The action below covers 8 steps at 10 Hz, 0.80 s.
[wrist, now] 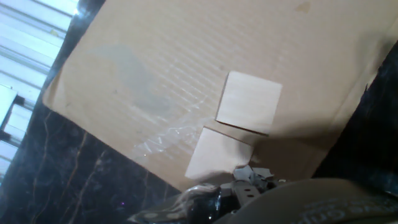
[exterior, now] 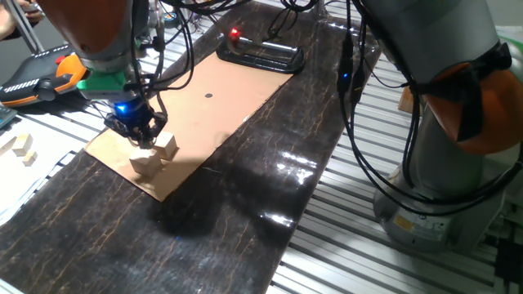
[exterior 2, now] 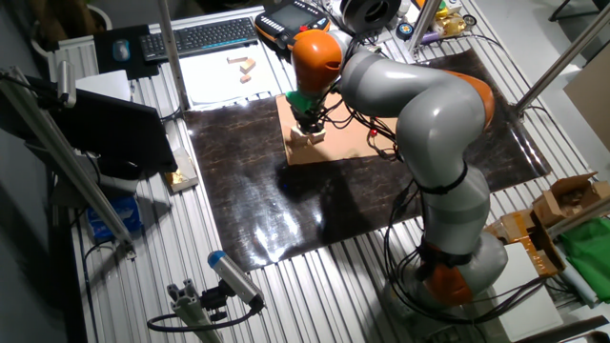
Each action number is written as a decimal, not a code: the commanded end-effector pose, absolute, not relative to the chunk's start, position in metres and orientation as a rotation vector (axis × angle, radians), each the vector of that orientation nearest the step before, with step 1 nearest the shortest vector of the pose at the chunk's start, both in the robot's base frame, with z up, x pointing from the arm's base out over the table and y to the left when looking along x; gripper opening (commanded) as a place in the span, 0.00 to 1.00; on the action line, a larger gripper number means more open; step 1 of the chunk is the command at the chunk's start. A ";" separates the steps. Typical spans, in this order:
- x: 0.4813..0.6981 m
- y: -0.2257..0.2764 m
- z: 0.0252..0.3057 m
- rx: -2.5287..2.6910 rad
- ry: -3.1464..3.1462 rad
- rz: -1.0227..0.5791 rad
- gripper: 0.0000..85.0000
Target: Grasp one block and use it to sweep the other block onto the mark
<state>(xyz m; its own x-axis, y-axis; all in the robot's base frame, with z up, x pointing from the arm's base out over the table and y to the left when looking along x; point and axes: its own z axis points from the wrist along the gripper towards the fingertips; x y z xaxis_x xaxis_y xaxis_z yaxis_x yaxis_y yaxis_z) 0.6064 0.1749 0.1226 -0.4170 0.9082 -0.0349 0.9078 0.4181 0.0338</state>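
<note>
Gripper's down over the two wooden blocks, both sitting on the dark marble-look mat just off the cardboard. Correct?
Not quite. The gripper is down at the two wooden blocks, but both sit on the cardboard sheet, near its corner, not on the dark mat. The hand view shows cardboard under both; one fixed view agrees.

Robotics lab bench.
Slatted aluminium table (exterior 2: 315, 286), keyboard (exterior 2: 200, 36) and teach pendant (exterior: 37, 77) lie beyond the arm.
</note>
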 end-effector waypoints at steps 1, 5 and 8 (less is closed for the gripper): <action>0.606 0.175 0.122 1.675 2.603 0.021 0.01; 0.609 0.177 0.118 1.691 2.589 0.014 0.01; 0.608 0.178 0.116 1.698 2.587 0.017 0.01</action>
